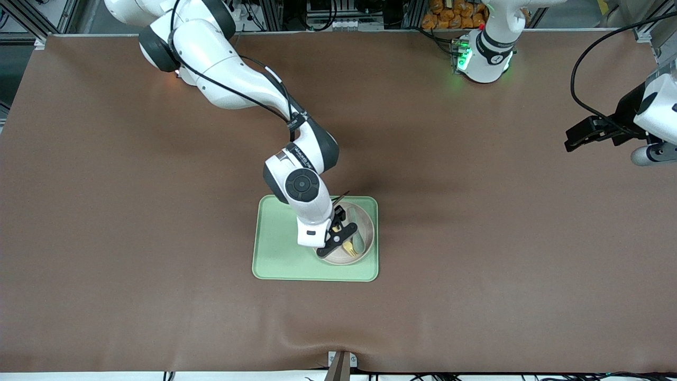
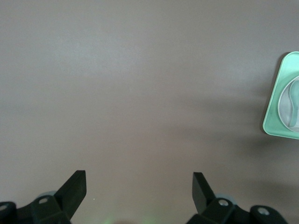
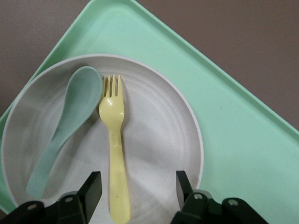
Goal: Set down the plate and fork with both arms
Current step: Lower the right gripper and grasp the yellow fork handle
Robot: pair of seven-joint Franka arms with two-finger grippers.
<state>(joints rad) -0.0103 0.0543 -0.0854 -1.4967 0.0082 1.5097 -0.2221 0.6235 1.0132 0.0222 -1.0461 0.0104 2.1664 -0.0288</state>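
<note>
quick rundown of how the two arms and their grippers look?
Both arms are white, rounded shells with black joint bands. The right arm carries a black cable strapped along its links, a round black cap and small lettering near the wrist. Its right gripper is black, with wedge-shaped fingers. The left arm's base glows green; the left gripper has matching black wedge-shaped fingers, and a black cable loops above it.

Brown table point(image 1: 476, 264), perhaps metal framing above

Left gripper point(image 2: 139, 189) (jaws apart) over table point(image 2: 140, 93)
</note>
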